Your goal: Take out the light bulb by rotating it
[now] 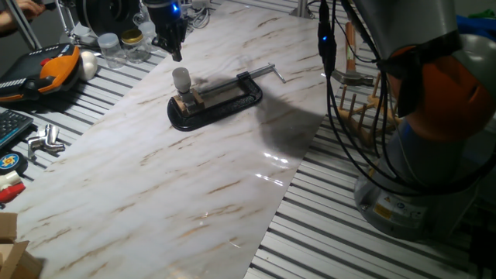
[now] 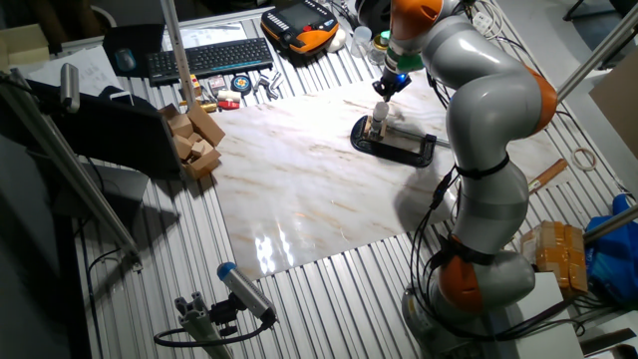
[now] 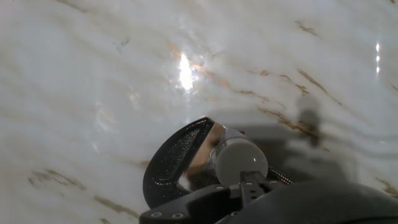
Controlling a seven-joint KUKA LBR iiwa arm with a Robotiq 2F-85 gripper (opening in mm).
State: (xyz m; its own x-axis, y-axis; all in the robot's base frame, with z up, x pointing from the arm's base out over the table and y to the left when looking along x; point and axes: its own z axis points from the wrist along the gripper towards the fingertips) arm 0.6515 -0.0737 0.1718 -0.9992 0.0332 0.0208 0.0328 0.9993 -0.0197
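Note:
The light bulb is small and frosted white. It stands upright in a socket held on a wooden block in the black C-clamp on the marble board. My gripper hangs just above and slightly behind the bulb, apart from it and holding nothing. In the other fixed view the gripper is right over the light bulb and the C-clamp. The hand view looks down on the light bulb and the curved end of the C-clamp. My fingertips do not show clearly there.
Clear glass jars and an orange-and-black pendant lie behind the marble board. Metal parts sit at its left edge. Wooden blocks and a keyboard lie beyond. Black cables hang at the right.

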